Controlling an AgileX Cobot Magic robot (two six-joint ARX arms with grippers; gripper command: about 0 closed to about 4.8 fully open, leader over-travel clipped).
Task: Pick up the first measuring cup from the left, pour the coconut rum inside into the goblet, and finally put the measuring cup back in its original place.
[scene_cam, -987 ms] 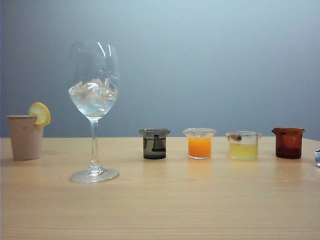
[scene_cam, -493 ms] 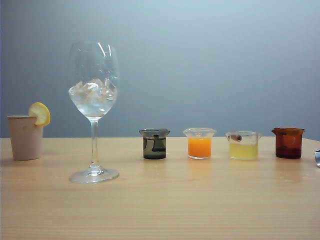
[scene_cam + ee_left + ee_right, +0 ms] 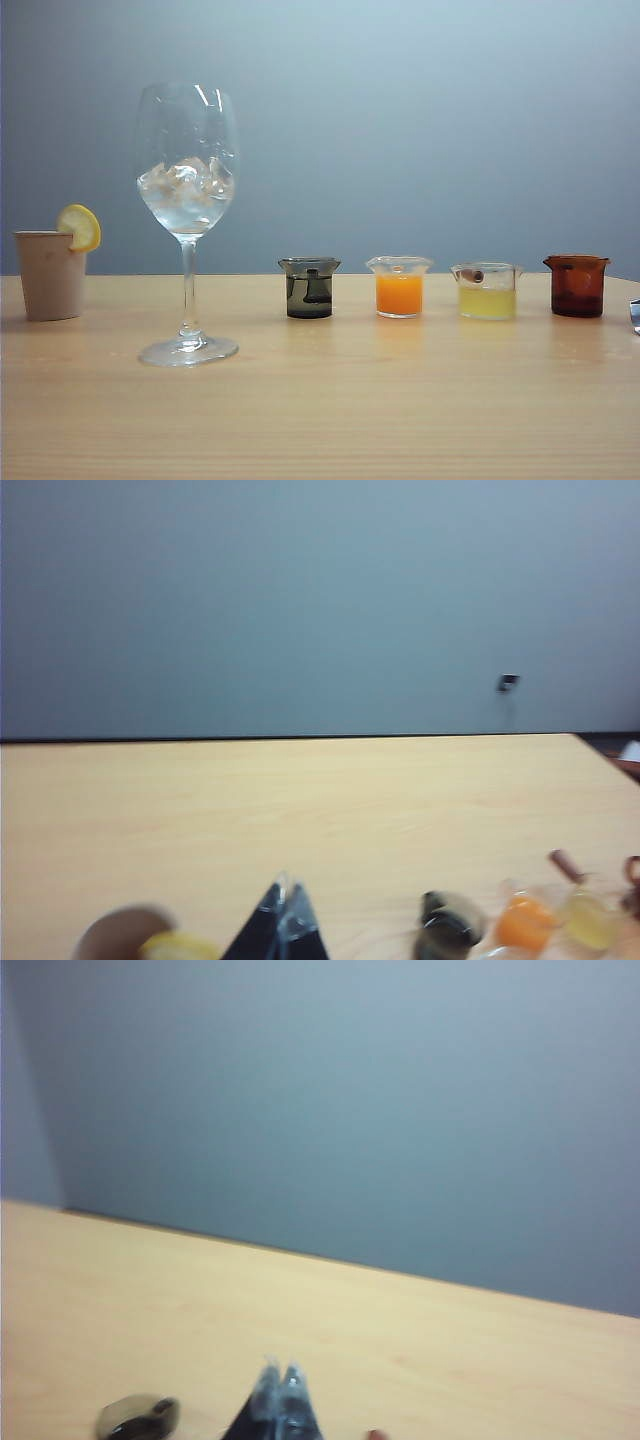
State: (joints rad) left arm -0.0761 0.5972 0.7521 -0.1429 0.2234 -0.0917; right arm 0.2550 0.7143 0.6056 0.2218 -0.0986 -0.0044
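Measuring cup untouched on the surface.
We judge it light, slick, spill-prone; grasp its handle. Left end effector and right end effector closed, empty.

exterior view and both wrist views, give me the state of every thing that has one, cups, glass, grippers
tall clear stemmed goblet: upright, ice cubes in bowl
smoky grey measuring cup: upright on table, untouched
clear cup of orange liquid: upright, mostly full
clear cup of pale yellow liquid: upright, partly filled
amber-brown cup: upright
beige cup: upright, lemon slice on rim
left gripper: fingers shut, holding nothing
right gripper: fingers shut, holding nothing
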